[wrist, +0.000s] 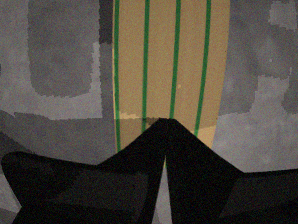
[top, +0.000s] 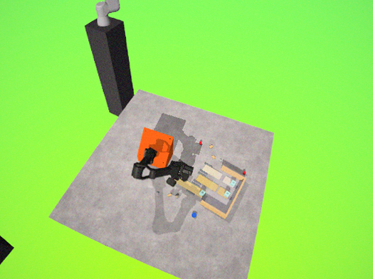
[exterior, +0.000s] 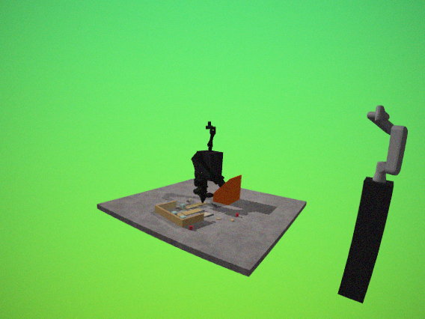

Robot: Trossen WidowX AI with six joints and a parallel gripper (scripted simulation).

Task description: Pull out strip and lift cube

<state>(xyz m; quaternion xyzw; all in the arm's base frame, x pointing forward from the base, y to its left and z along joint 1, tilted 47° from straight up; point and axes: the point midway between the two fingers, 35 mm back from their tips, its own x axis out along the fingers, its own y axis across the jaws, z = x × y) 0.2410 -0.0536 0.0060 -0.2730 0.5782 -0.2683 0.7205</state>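
Note:
My gripper (top: 189,181) (exterior: 203,202) (wrist: 166,125) is shut and empty. Its tips are on or just above a tan strip (top: 186,186) (exterior: 195,205) (wrist: 160,60) with green lengthwise lines. This strip looks unbroken, sticks out through the open side of the wooden frame (top: 235,196) (exterior: 168,216) and carries a pale teal cube (top: 202,193) (exterior: 182,206) at its far end. A tan strip (top: 207,182) and a paler strip (top: 212,171) lie beside it, each with a gap before a short end piece. Two more teal cubes (top: 227,193) (top: 232,182) sit on those pieces. Cube labels are unreadable.
A large orange block (top: 155,141) (exterior: 228,192) stands near the arm's base. A blue piece (top: 194,214) lies outside the frame. Small red pieces (top: 200,143) (top: 244,172) and tan bits (top: 210,146) (top: 169,195) lie around. A dark pillar (top: 111,63) (exterior: 367,239) stands beyond the table.

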